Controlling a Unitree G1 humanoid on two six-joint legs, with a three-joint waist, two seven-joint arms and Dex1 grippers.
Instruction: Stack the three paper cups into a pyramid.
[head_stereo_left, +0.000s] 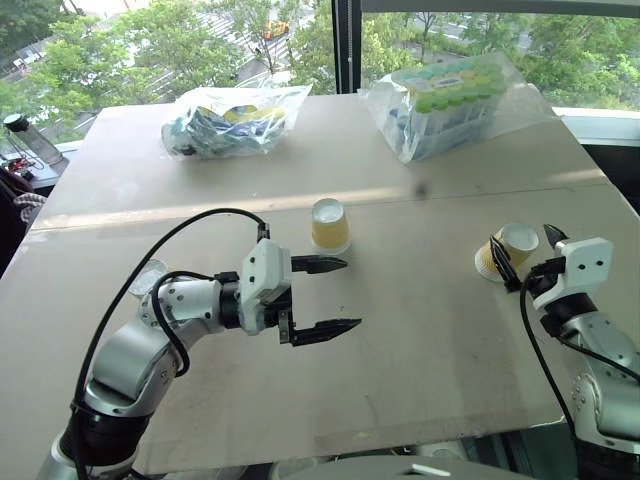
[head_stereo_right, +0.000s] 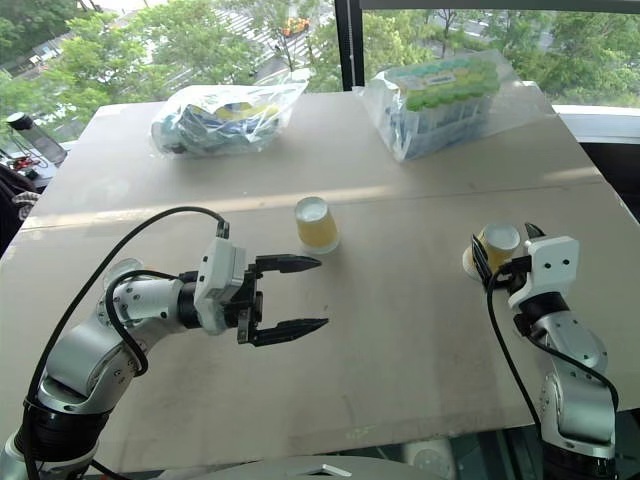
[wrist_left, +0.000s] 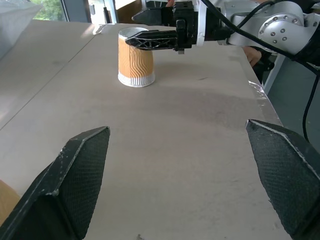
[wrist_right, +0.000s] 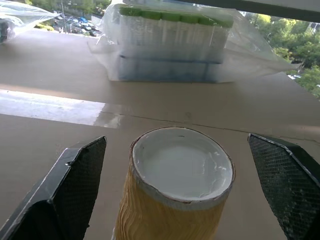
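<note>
One yellow ribbed paper cup (head_stereo_left: 330, 225) stands upside down in the middle of the table (head_stereo_left: 420, 340). My left gripper (head_stereo_left: 350, 294) hovers open just in front of it, pointing right, with nothing between its fingers. A second cup (head_stereo_left: 505, 252), also white base up, stands near the right edge. My right gripper (wrist_right: 176, 138) is open around that cup (wrist_right: 175, 200), one finger on each side with clear gaps. The left wrist view shows this cup (wrist_left: 136, 60) upside down with the right gripper's fingers level with its top. A pale round rim (head_stereo_left: 147, 277) peeks out behind my left forearm, mostly hidden.
At the back of the table lie a clear bag of blue and yellow items (head_stereo_left: 232, 120) and a bagged tray of green-lidded containers (head_stereo_left: 455, 100). A window runs behind them. The table's right edge is a few cup widths from the right cup.
</note>
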